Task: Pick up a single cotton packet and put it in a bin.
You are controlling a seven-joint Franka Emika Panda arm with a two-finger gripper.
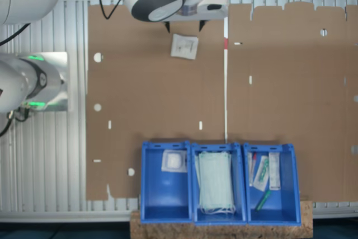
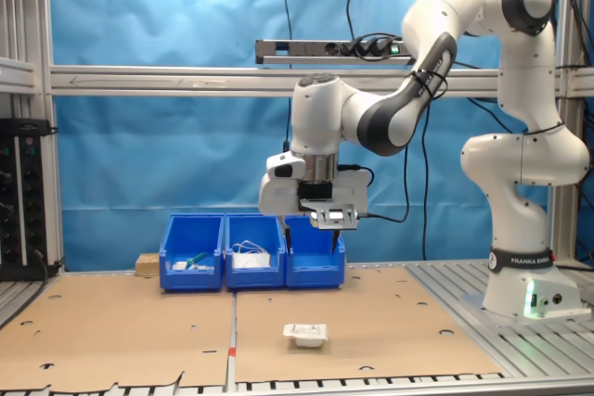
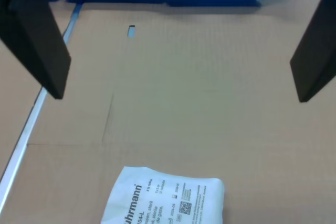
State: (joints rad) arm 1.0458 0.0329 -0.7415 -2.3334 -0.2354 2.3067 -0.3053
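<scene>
A cotton packet (image 1: 184,46) (image 2: 305,333) (image 3: 165,198), whitish and square, lies flat on the brown cardboard, far from the bins. My gripper (image 1: 184,26) (image 2: 311,238) (image 3: 178,51) hangs open well above it with nothing between its black fingers (image 3: 37,40). In the wrist view the packet sits at the picture's edge, short of the gap between the fingers. The bin (image 1: 165,197) (image 2: 314,257) is the blue end one of three joined in a row. A similar white packet (image 1: 174,161) lies inside it.
The middle bin (image 1: 194,194) (image 2: 253,257) holds pale green masks. The other end bin (image 1: 279,200) (image 2: 194,257) holds slim wrapped items and a green stick. A seam (image 1: 225,82) divides two cardboard sheets. The arm's base (image 2: 524,294) stands on slatted metal beside the cardboard.
</scene>
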